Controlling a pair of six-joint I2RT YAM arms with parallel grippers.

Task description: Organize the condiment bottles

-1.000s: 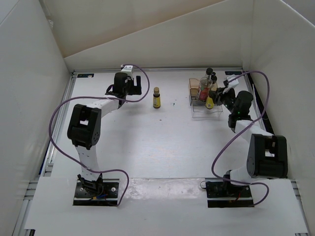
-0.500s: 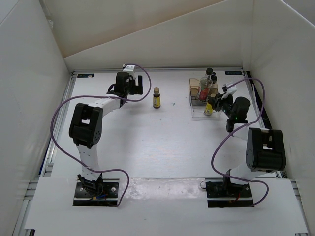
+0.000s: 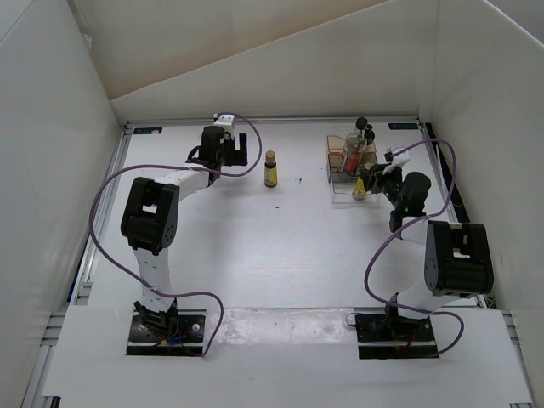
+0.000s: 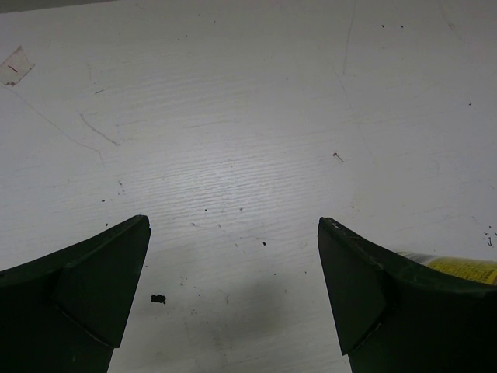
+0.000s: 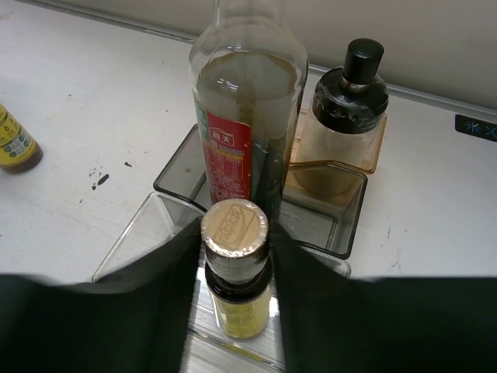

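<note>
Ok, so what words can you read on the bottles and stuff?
No text can be read for sure.
Red label on the tall bottle: two Chinese characters in a white box, blurred; the print below is too small.
Gold cap of the small bottle: raised marks, unreadable.
Left bottle: its yellow print is too small.
Blue sticker on the table: white marks, unreadable.

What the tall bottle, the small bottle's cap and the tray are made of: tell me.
Tall bottle: clear, glossy, with highlights; glass or hard plastic, can't tell. Small bottle: its cap looks like gold-toned metal, embossed and shiny. Tray: transparent, grey-tinted rigid plastic, likely acrylic; the table shows through its walls.
</note>
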